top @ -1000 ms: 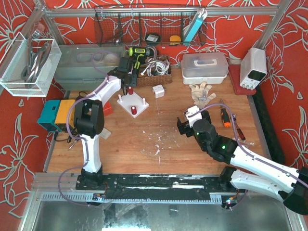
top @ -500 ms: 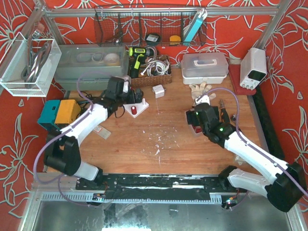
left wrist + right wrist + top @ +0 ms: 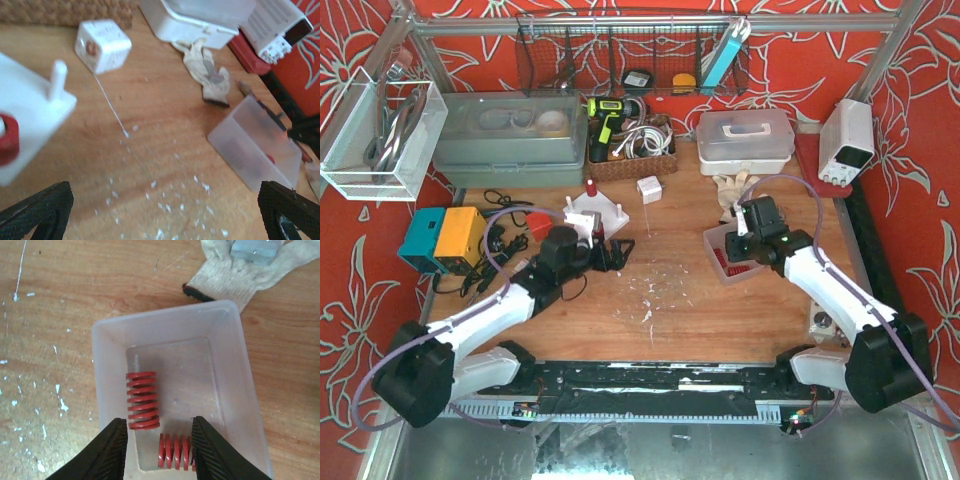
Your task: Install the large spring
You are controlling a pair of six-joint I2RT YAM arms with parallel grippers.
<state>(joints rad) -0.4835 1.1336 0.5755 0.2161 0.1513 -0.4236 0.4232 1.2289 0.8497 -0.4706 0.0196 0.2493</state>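
Two red springs lie in a clear plastic box: one lengthwise, one crosswise. They look alike, so which is the large spring I cannot tell. My right gripper reaches down into the box, its jaws closing over the crosswise spring. The white peg base stands left of centre with a red part on it. Just right of the base, my left gripper hovers open over bare wood.
A white cube and a work glove lie behind the box. At the back are a wicker basket, a white lidded case and a grey bin. A power supply sits far right.
My left gripper opened and drew back from the peg base toward the near side. My right arm lowered toward the plastic box and its jaws closed in on the crosswise spring.
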